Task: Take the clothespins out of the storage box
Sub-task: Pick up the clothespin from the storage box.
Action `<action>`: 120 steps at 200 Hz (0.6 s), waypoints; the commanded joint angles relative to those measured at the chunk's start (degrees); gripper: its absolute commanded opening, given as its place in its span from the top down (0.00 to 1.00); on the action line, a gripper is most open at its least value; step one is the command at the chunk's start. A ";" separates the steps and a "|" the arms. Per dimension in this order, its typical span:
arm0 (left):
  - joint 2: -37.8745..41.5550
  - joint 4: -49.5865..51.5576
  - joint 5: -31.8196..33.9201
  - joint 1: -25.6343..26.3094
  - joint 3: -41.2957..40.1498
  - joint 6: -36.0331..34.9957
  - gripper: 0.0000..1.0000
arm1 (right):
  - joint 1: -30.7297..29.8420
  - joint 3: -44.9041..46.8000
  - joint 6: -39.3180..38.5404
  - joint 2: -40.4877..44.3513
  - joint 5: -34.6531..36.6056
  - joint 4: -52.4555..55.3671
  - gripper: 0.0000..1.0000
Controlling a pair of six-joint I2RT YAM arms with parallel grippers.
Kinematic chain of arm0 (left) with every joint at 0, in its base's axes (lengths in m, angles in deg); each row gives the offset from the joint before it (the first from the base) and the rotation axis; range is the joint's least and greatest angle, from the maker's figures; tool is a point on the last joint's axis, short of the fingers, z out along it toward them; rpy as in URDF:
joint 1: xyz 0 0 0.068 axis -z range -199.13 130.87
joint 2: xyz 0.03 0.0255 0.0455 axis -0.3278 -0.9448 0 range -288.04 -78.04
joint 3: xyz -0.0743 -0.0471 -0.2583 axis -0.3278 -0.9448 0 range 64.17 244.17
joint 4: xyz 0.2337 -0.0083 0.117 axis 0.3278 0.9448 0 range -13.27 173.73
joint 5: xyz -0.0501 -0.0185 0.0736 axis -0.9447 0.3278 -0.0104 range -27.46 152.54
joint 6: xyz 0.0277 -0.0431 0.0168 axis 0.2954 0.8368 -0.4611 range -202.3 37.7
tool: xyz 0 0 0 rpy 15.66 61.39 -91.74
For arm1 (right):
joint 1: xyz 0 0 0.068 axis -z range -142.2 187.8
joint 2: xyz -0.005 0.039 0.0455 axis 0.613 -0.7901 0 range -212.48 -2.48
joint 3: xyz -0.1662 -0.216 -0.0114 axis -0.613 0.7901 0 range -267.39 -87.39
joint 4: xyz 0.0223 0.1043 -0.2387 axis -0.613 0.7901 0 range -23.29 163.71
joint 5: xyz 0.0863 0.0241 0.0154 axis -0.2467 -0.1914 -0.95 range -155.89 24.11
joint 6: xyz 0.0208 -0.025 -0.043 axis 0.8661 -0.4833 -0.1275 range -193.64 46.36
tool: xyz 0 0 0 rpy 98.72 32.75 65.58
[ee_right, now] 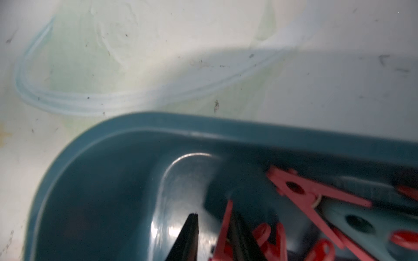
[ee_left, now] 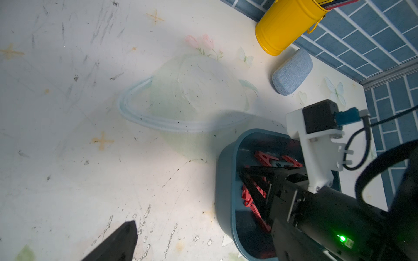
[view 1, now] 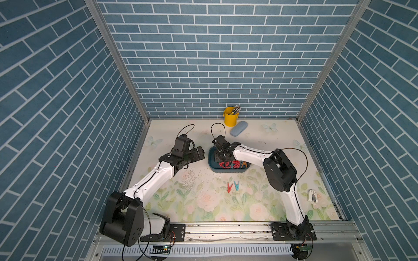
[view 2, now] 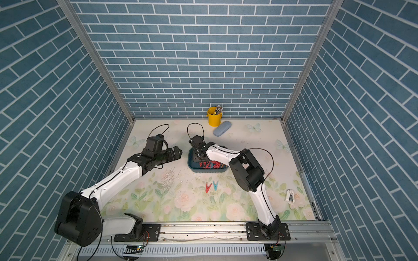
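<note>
right gripper [ee_right: 213, 217], jaws narrowly apart, sits inside the storage box [ee_right: 95, 180], a red clothespin [ee_right: 224, 226] against one finger [ee_right: 239, 237]; clothespins [view 1: 230, 166] pile there, two loose clothespins [view 1: 229, 187] outside. left gripper [view 1: 200, 153] gapes wide.

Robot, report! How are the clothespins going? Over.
Left fingers open, clear. Right fingers inside storage box, straddling red clothespin. Two clothespins out. Nothing blocking.

Robot-lab test booth: blue brick-print walls [view 1: 214, 56], aluminium frame posts [view 1: 117, 61], floral tabletop [view 1: 203, 203], arms [view 1: 153, 178] on a front rail [view 1: 226, 229].
</note>
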 commanded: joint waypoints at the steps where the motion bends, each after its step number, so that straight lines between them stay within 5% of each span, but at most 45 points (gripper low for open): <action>1: 0.97 -0.41 -0.12 -0.58 -0.73 -1.05 0.01 | 0.40 -1.32 0.65 -2.74 -0.31 1.06 0.74; 32: 1.30 -0.08 0.04 -0.58 -0.73 -1.03 0.01 | 0.55 -1.80 0.74 -3.39 -0.84 0.93 0.77; 86: 1.72 0.04 0.25 -0.59 -0.39 -0.18 0.00 | 0.55 -2.10 0.34 -0.72 -1.02 0.59 0.99; 120: 3.05 -0.72 -1.10 -0.58 -0.63 1.11 0.00 | 0.55 -1.29 -1.30 3.66 -1.72 -0.42 1.00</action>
